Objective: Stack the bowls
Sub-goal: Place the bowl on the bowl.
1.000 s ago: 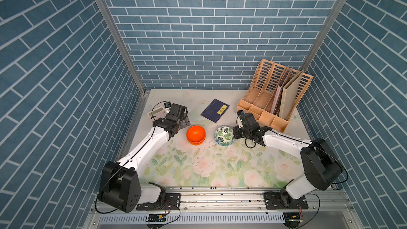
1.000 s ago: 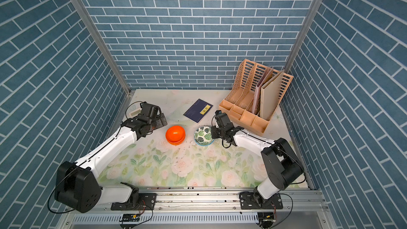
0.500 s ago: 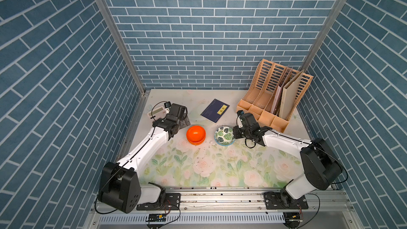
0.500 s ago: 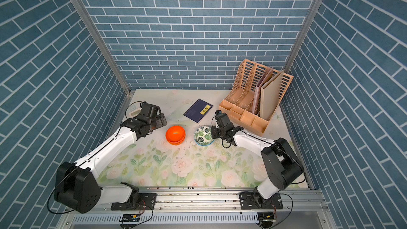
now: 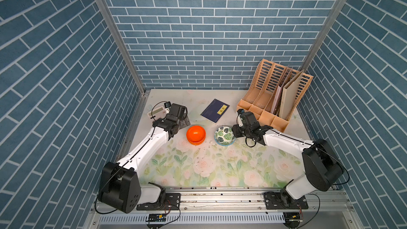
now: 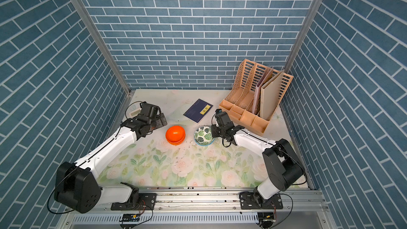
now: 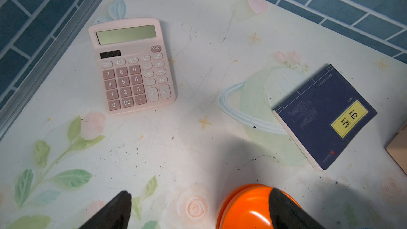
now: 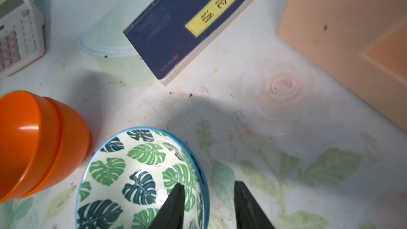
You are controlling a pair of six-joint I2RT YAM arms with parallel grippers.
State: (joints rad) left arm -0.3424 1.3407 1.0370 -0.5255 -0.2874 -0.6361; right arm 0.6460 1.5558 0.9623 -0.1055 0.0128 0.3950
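Astride leaf bowl (image 8: 136, 172) rim, right fingers (image 8: 174, 208) apart

Blue brick walls (image 5: 209, 29), floral tabletop (image 5: 220, 168), aluminium corner posts (image 5: 113, 34), front rail (image 5: 220, 197).

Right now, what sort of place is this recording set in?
Probably a robot test booth dressed as a desk corner: blue brick-print wall panels box in a floral tabletop, which carries a pink calculator, a navy book and a peach file rack.
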